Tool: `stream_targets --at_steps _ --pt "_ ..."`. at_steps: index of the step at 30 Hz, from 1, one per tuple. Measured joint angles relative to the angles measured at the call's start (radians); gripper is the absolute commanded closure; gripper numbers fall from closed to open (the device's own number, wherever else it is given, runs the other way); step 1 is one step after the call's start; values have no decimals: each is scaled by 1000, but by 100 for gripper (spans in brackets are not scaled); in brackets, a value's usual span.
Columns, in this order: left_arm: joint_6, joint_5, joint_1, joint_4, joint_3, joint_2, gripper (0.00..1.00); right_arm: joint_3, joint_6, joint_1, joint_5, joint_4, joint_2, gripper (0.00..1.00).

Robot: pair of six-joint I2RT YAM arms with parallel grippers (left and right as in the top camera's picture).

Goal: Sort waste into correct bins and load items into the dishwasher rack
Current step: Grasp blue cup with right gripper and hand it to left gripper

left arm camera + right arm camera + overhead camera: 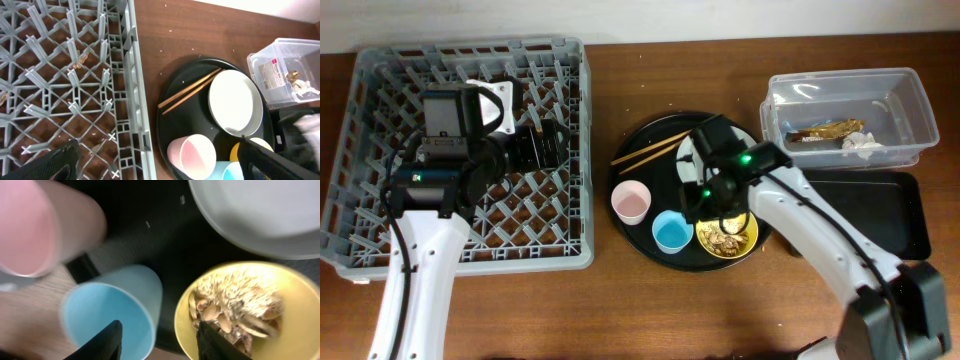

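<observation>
**Overhead view.** The wrapper and the napkin lie inside the clear tub, so we rate that part of the sorting as done. The food scraps are in the yellow bowl and are yet to be binned. We see no contents in the shallow black tray. The rack holds no dishes. The plate, pink cup, blue cup, chopsticks and bowl all sit on the round tray, which rests on the desk beside the rack. We judge that loading has not yet begun. The right arm hides most of the plate, and the left arm hides the middle of the rack.

**Left wrist view.** The left claw hangs with its fingers apart and holds nothing, above the rack's right part. Only a sliver of the bowl shows here. We cannot identify the blurred pale shape at the right edge.

**Right wrist view.** The fingers of the right claw are spread, with nothing gripped between them. One finger is over the blue cup's mouth and the other is over the bowl's rim. We cannot tell whether either finger touches. The pink cup is blurred, and the plate is cut off at the top.
</observation>
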Motion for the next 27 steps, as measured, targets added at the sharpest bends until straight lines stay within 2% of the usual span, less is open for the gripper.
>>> stream_targets --at_steps 1,3,4,8,10,12,14,16,18,20,22,24,26,27 --pt "0 5 0 -1 0 0 1 -19 4 1 4 20 17 66" --pt "0 34 0 -35 2 0 1 -49 11 1 11 61 50 81" --pt "0 42 0 -23 1 0 1 -49 13 1 10 79 51 96" --pt "-26 63 0 -7 2 0 0 -44 21 1 -4 44 50 96" --pt "-42 131 12 -1 2 0 1 9 14 -5 -5 -60 30 96" --pt "-53 257 64 2 2 0 1 116 0 -41 -9 -134 -24 96" --pt "-53 420 138 2 2 4 1 257 -18 -131 -37 -129 -116 96" --pt "-40 620 162 3 2 11 1 340 -101 -208 -209 -36 -179 96" --pt "-30 781 151 4 2 19 1 352 -182 -204 -499 98 -183 96" --pt "-26 954 129 6 2 24 1 352 -218 -175 -679 169 -159 96" --pt "-26 1059 116 13 2 24 1 351 -232 -138 -762 230 -138 96" --pt "-23 1171 98 37 2 24 17 351 -240 -63 -840 286 -114 96" --pt "-14 1198 98 36 2 25 15 349 -236 -37 -862 362 -108 96" --pt "-17 1216 99 20 2 25 8 348 -218 -36 -867 399 -106 96"
